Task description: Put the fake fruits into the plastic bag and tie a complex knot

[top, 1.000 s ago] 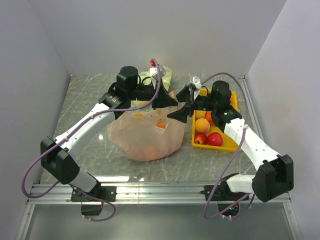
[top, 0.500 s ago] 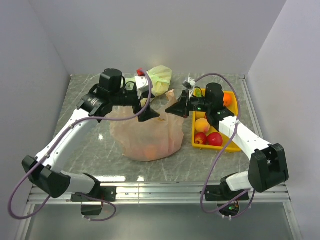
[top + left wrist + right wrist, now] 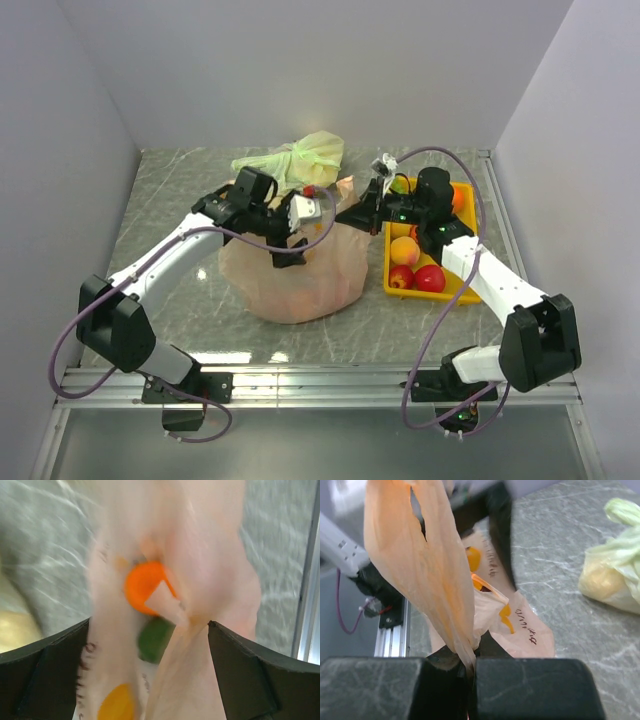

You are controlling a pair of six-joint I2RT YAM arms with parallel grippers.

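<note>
Sitting on grey marbled table (image 3: 170,200): plastic bag (image 3: 300,285); white walls (image 3: 300,70).

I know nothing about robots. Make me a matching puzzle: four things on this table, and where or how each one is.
Things:
1. plastic bag
2. knotted bag
3. yellow tray
4. right gripper

Descriptions:
A. holds red apples
B. pale green, at the back of the table
C. shut on a strip of thin plastic
D. peach-orange, lying mid-table

Pairs: 1-D, 2-B, 3-A, 4-C
</note>
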